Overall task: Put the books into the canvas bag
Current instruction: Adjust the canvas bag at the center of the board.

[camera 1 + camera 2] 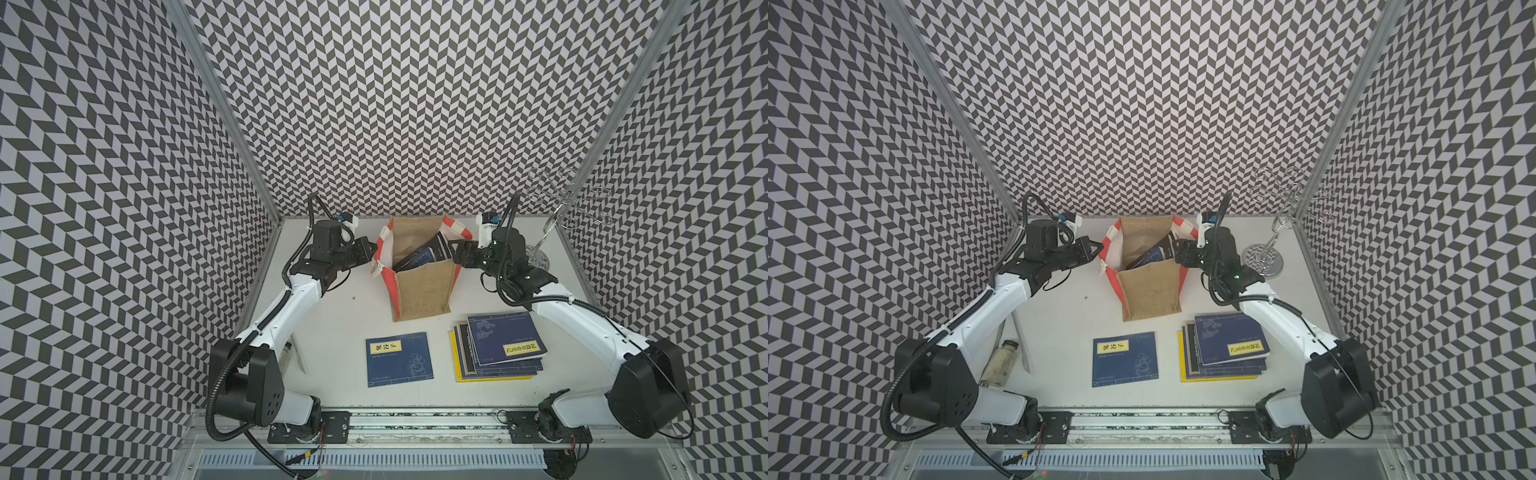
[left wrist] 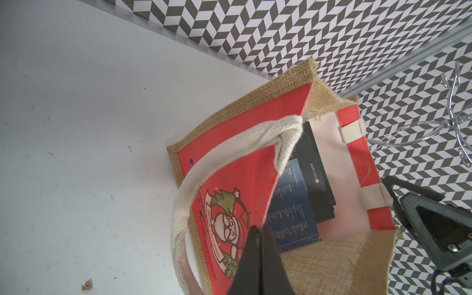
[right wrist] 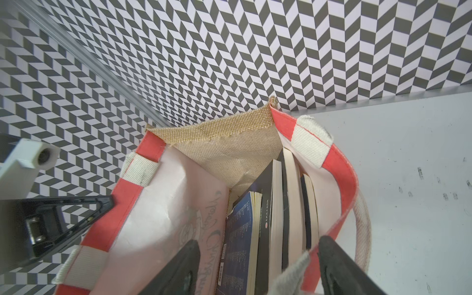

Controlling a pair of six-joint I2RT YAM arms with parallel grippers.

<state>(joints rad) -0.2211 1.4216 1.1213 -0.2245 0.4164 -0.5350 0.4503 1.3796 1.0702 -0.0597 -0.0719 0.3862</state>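
The canvas bag (image 1: 422, 291) stands open at the back middle of the table, tan jute with red faces. My left gripper (image 2: 256, 228) is shut on its left red rim (image 1: 376, 253) beside the white handle (image 2: 184, 194). My right gripper (image 3: 258, 241) is open and straddles the right wall. One of its fingers (image 3: 178, 265) is inside the bag and the other is outside. Several books (image 3: 278, 204) stand upright in the bag against that wall. On the table in front lie a single navy book (image 1: 399, 359) and a stack of books (image 1: 498, 347), seen in both top views.
A wire rack on a round base (image 1: 1264, 257) stands at the back right, close behind the right arm. A bottle (image 1: 998, 363) lies by the left arm's base. The patterned walls close in the table on three sides.
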